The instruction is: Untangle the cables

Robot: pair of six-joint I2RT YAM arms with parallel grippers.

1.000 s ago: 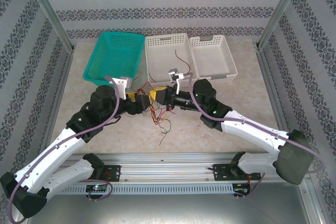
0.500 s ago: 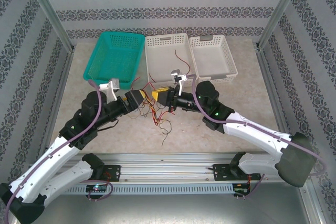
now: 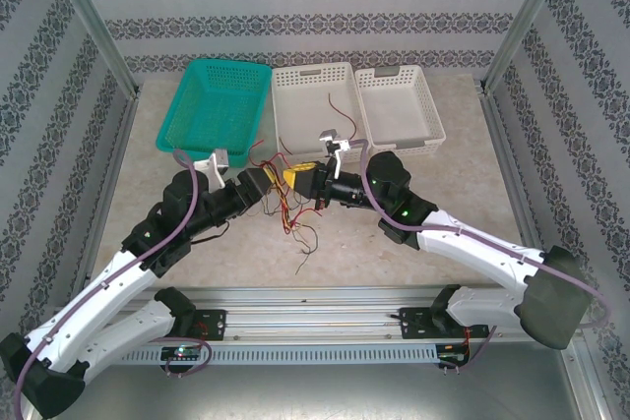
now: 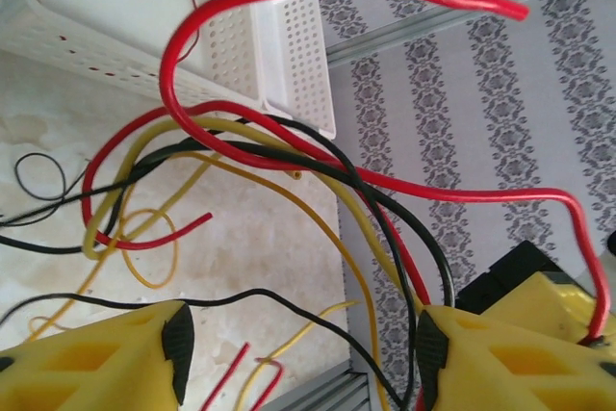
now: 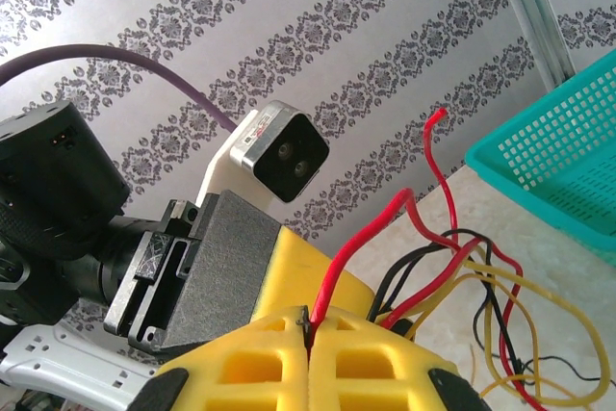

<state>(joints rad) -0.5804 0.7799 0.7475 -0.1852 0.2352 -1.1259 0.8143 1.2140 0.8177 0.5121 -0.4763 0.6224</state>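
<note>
Teal basket (image 3: 212, 110), white basket (image 3: 313, 70) beside it, second white basket (image 3: 399, 110), marbled table (image 3: 472, 189)

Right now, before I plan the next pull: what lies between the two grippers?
Red, yellow and black cables bridge the gap between left gripper and right gripper, in the top view.

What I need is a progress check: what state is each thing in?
Left gripper: open, cables between its fingers.
Right gripper: shut on a red cable.
Cables: tangled, crossing one another.
Green basket: looks empty.
Middle white basket: holds a stray red wire.
Right white basket: looks empty.
</note>
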